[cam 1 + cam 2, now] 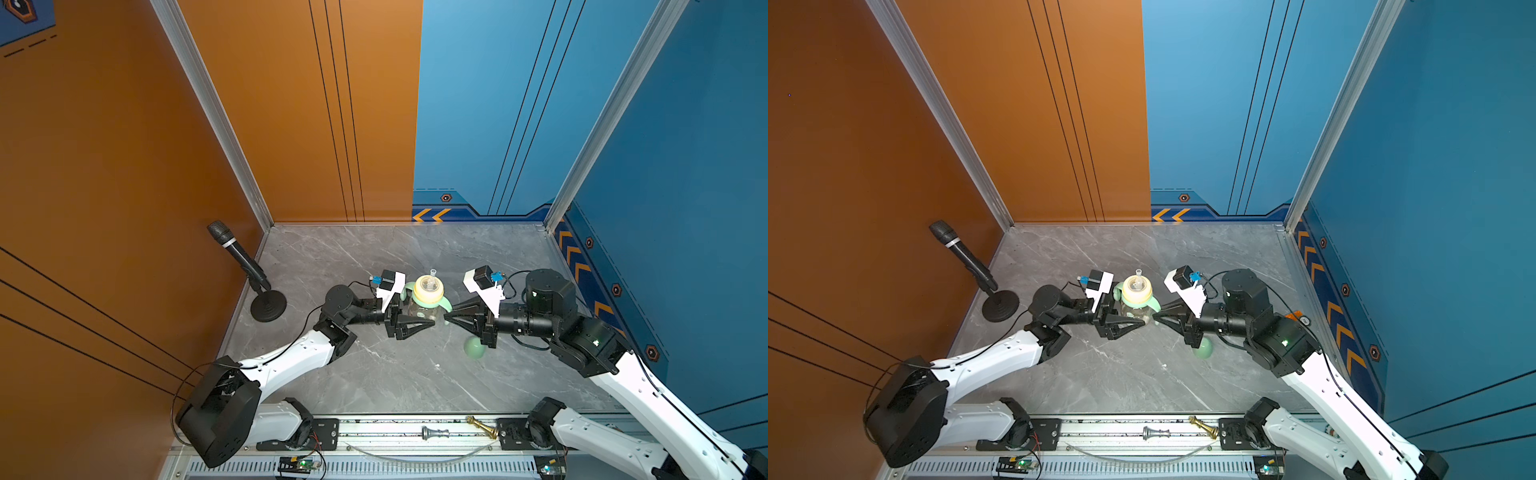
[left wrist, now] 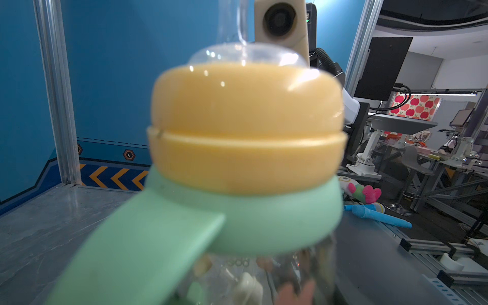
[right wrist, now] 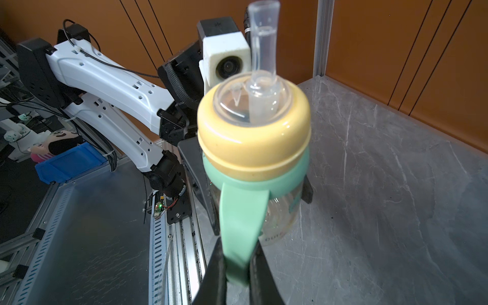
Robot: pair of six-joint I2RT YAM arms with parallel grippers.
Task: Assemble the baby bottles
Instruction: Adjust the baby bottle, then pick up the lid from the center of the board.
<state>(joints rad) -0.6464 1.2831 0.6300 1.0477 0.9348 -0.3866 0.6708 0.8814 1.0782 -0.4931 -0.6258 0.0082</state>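
The baby bottle (image 1: 424, 311) is held upright in the air above mid-table between both arms in both top views. It has a clear printed body (image 3: 282, 216), a mint two-handled ring (image 2: 237, 224), a pale yellow collar (image 3: 253, 148) and a clear straw (image 3: 262, 52). My left gripper (image 1: 429, 321) is shut on the body; its black fingers (image 3: 196, 182) flank the glass in the right wrist view. My right gripper (image 3: 237, 253) is shut on one mint handle (image 3: 240, 216). The mint dome cap (image 1: 473, 348) lies on the table under the right wrist, partly hidden. The left wrist view shows no fingers; the bottle fills it.
A microphone on a round stand (image 1: 249, 274) stands at the table's left edge. Two chess pieces (image 1: 434, 433) (image 1: 482, 426) lie on the front rail. Orange and blue walls close the back and sides. The grey marble table (image 1: 374, 374) spreads in front of the bottle.
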